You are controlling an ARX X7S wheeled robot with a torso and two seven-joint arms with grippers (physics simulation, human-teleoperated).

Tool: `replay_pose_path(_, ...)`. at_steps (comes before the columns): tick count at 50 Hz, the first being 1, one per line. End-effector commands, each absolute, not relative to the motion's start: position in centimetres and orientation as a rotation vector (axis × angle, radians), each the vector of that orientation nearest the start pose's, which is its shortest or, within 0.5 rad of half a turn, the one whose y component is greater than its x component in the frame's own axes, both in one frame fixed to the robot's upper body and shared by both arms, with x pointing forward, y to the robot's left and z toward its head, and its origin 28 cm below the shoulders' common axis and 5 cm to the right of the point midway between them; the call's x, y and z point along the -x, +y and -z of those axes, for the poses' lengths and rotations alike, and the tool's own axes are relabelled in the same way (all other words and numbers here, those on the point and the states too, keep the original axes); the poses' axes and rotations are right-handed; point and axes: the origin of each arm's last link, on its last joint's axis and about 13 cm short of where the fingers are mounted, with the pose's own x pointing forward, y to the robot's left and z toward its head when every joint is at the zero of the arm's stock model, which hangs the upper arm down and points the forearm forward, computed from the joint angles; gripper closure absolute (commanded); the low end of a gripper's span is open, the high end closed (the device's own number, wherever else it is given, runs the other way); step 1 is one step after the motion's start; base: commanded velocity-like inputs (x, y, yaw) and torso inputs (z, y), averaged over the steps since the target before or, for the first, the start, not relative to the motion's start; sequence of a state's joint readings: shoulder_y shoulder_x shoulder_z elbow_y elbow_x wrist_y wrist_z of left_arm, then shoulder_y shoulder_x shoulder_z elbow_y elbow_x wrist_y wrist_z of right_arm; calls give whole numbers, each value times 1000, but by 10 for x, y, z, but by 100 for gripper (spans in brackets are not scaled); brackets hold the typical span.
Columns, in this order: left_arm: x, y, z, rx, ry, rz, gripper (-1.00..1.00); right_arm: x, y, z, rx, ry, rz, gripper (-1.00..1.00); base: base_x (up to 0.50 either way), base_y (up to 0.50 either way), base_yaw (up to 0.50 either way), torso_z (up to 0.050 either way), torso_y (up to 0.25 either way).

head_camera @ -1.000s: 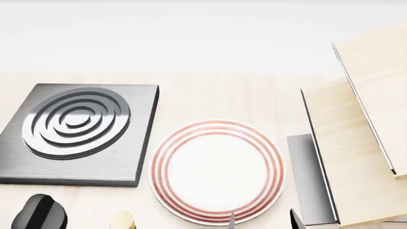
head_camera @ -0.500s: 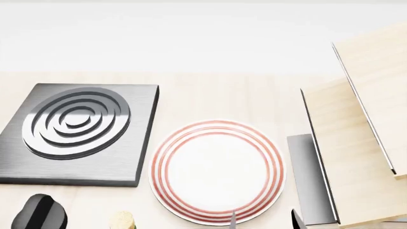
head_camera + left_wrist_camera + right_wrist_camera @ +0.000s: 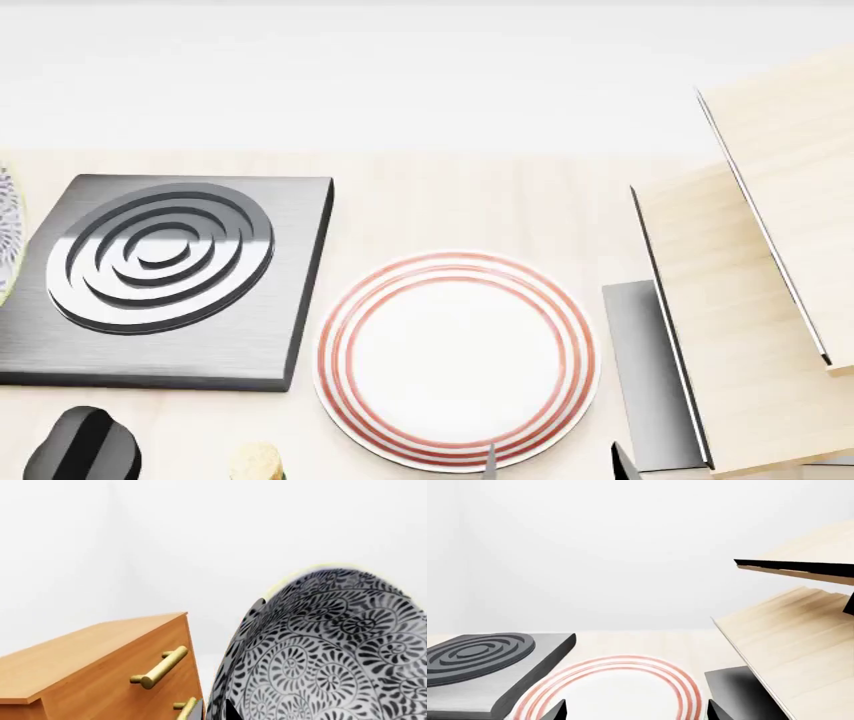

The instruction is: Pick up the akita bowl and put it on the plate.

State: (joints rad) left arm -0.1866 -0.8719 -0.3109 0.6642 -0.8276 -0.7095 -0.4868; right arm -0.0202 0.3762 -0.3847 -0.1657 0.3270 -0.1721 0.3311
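Patterned bowl point(image 3: 333, 650) tilted, filling left wrist view; left grip unclear. Right gripper point(image 3: 637, 710) spread above plate point(image 3: 457, 360).

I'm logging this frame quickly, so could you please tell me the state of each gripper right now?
Left gripper: cannot tell; its fingers are not clearly visible, though the akita bowl fills its wrist view.
Right gripper: open, holding nothing, over the plate.

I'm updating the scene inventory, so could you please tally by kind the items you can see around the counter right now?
Patterned bowls: 1, the akita bowl
Plates: 1, the plate
Square burners: 1, the burner
Black knobs: 1, the knob
Pale wooden panels: 2, the lower panel and the upper panel
Brown cabinets: 1, the cabinet
Total: 7
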Motion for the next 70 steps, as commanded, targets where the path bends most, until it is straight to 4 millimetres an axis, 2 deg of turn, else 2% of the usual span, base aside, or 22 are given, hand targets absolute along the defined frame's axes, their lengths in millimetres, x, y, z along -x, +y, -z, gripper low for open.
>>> replay_pose_path(1, -214, 333, -231, -182, -236, -265, 100, -193, -99, -40, -51, -160, -86, -100, 0, 0, 0, 0, 0)
replay_pose_path(24, -268, 311, -248, -81, -182, -150, 100, -193, -100, -39, -55, -157, -89, -100, 0, 0, 0, 0, 0)
replay_pose_path(33, -280, 299, -259, -46, -188, -121, 100, -193, -100, -39, -56, -158, -87, -100, 0, 0, 0, 0, 1)
replay_pose_path(40, -301, 292, -257, -31, -149, -91, 100, -194, -100, -39, -57, -157, -87, -100, 0, 0, 0, 0, 0)
replay_pose_path(46, -320, 277, -255, -11, -111, -43, 100, -194, -101, -39, -58, -156, -86, -100, 0, 0, 0, 0, 0)
replay_pose_path(62, -342, 243, -266, -14, -92, 53, 100, -194, -101, -37, -59, -155, -88, -100, 0, 0, 0, 0, 1)
replay_pose_path(70, -360, 221, -262, -11, -48, 108, 100, -194, -101, -36, -62, -155, -89, -100, 0, 0, 0, 0, 0)
